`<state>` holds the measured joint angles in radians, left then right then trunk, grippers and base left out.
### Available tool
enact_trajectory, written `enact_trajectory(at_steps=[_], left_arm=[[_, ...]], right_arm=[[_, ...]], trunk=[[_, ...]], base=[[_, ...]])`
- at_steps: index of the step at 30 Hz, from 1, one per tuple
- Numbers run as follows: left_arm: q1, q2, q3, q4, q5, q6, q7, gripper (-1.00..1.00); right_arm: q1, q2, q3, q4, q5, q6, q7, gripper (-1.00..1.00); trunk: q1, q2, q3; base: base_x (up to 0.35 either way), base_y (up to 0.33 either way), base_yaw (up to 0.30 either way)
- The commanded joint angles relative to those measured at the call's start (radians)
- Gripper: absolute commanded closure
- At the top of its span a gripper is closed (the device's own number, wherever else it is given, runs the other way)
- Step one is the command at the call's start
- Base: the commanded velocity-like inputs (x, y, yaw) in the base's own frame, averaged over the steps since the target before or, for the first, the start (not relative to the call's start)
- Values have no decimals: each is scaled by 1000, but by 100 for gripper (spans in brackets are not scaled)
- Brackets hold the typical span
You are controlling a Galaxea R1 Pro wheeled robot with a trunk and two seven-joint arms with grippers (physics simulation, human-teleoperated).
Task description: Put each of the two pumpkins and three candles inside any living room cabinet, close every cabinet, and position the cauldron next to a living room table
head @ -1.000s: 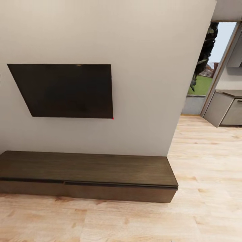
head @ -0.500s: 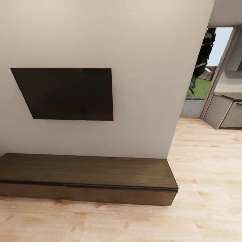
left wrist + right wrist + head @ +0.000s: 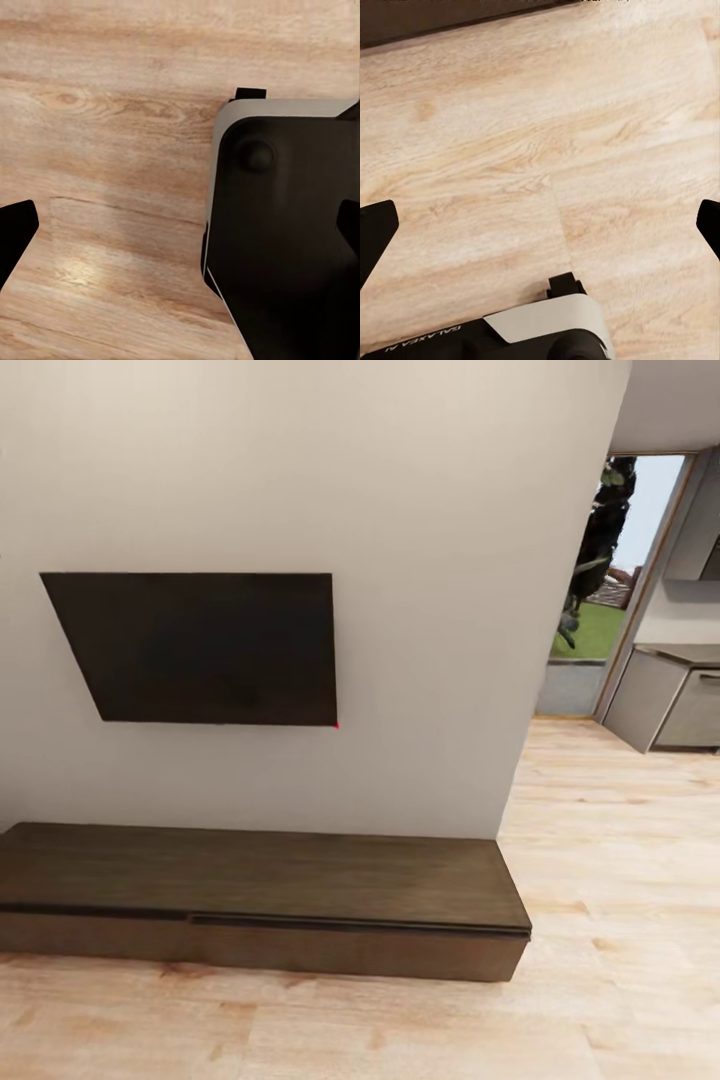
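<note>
From the head view, the cabinet (image 3: 265, 905) stands long and low against the pale wall (image 3: 430, 610) of the living room, its dark brown top bare and its drawer fronts flush and shut. Its right end stops at the corner of the wall, where the plank floor (image 3: 620, 880) runs on toward a doorway (image 3: 595, 590) with greenery outside. A black TV (image 3: 200, 648) hangs on the wall above the cabinet's left and middle part. Grey kitchen units (image 3: 670, 705) sit beyond the opening at the far right.

In the left wrist view, the left gripper (image 3: 180, 232) points down at the floor, its dark fingers (image 3: 15, 232) spread wide at the two edges with nothing between them. Under it lies the robot's base (image 3: 285, 240), a black body with a pale rim.

In the right wrist view, the right gripper (image 3: 540, 232) also faces the planks, fingers (image 3: 375, 229) wide apart and empty. A dark strip, likely the cabinet's foot (image 3: 442, 19), runs along one edge of the picture, well away from the fingers; a part of the base (image 3: 547, 330) shows on the opposite side.
</note>
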<state>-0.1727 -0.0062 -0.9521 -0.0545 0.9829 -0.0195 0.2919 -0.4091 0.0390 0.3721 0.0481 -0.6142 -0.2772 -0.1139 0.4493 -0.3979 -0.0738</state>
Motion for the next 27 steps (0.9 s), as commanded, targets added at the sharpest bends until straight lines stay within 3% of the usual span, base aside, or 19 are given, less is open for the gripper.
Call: enact_trajectory(at_steps=[1,18,27], left_arm=[[-1,0,-9,-1,10,-2,4,-100],[-1,1,-7,-1,16,-5,6,-100],[-2,47,-7,-2,9,-12,9,-100]], right_arm=[[-1,1,8,4,-6,-5,-1,-100],[4,0,8,4,-6,-4,-1,-100],[6,-5,9,3,-5,4,-8,-100]], trunk=[[1,-2,0],[1,-2,28],[1,-2,41]], base=[[0,0,0],[0,0,0],[0,0,0]])
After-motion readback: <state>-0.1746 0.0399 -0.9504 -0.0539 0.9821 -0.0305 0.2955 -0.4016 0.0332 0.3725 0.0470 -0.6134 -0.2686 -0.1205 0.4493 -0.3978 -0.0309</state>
